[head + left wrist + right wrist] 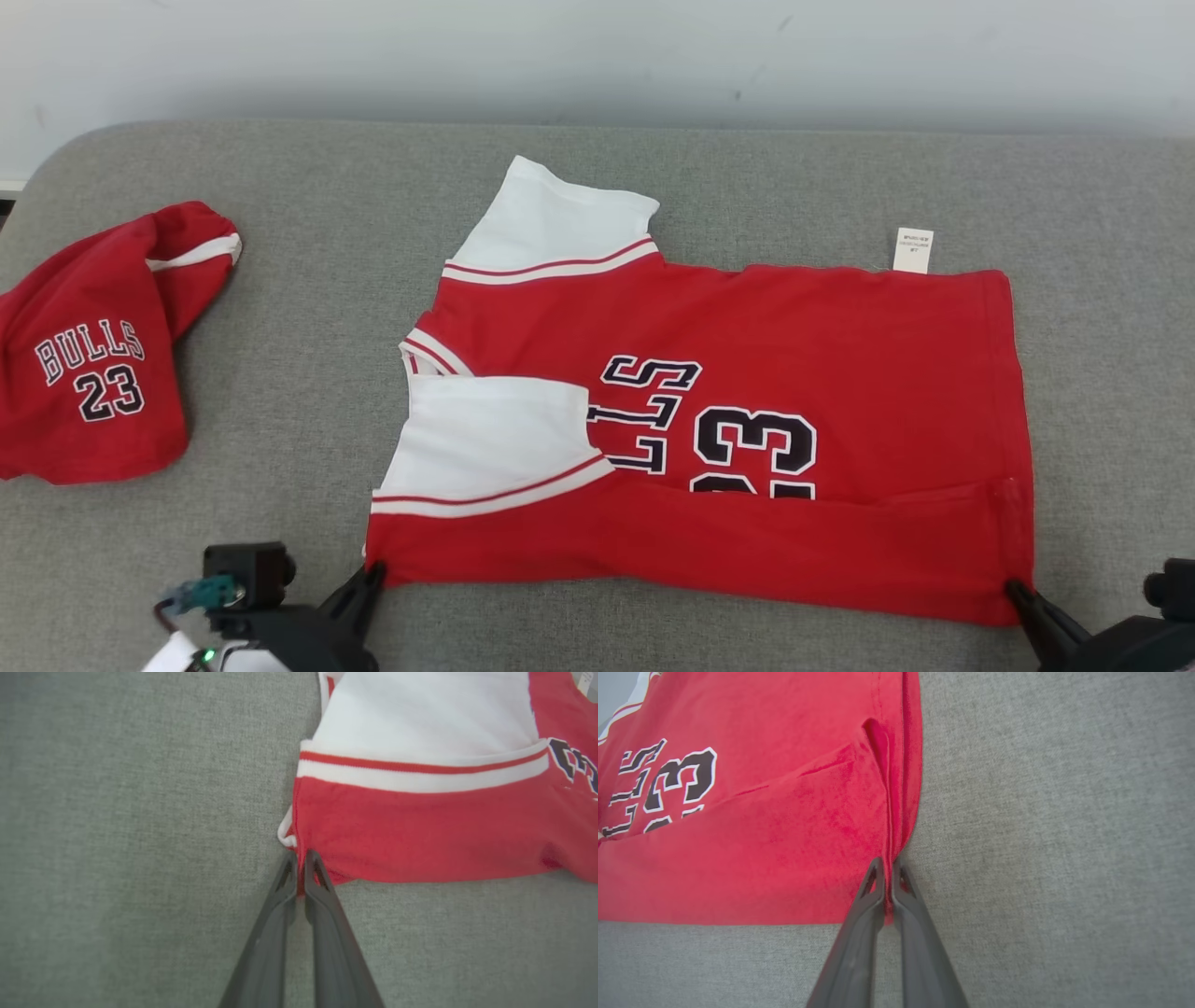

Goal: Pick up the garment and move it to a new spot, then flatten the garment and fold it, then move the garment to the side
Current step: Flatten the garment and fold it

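- Garment (794,327): a red jersey with white sleeves and a black "23", lying flat and sideways in the middle of a grey padded surface (308,280). Its near long edge is folded up over the lower part of the print.
- My left gripper (301,856) is pinched tight on the near corner at the sleeve end, with a sliver of red cloth between its 2 dark fingers.
- My right gripper (886,863) is pinched tight on the near corner at the hem end, also with red cloth between its fingers.
- A white tag (913,249) sticks out from the far edge.
- A crumpled red shirt (93,373) with the same print lies well apart, at my left.
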